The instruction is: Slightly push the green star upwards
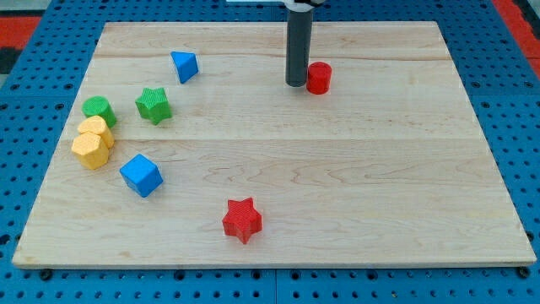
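The green star [153,105] lies on the wooden board [337,169] at the view's upper left. My tip [296,84] stands near the view's top centre, far to the right of the green star and just left of a red cylinder [319,78]. A blue triangle [184,66] lies up and right of the green star. A green cylinder [99,110] lies to the star's left.
Two yellow blocks [93,142] sit together below the green cylinder at the view's left. A blue cube [140,175] lies below the green star. A red star [242,219] lies near the view's bottom centre. Blue pegboard [515,101] surrounds the board.
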Robot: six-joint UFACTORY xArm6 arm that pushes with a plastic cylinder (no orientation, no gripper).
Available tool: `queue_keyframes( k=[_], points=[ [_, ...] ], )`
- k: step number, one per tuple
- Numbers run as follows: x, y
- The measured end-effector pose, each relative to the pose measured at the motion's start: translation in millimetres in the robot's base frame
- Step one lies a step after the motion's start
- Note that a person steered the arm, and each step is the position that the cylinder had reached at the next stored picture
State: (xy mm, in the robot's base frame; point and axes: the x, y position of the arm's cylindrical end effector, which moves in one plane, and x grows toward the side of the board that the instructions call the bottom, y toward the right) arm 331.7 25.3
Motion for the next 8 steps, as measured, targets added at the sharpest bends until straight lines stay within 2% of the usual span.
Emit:
queue_keyframes(
  k=[2,3,4,5,7,8],
  points=[
    [89.8,-80.8],
    [113.5,-111.1],
    [84.0,-185.3],
    [73.8,-213.3],
    [83.1,-219.7],
    [74.8,-211.8]
  ],
)
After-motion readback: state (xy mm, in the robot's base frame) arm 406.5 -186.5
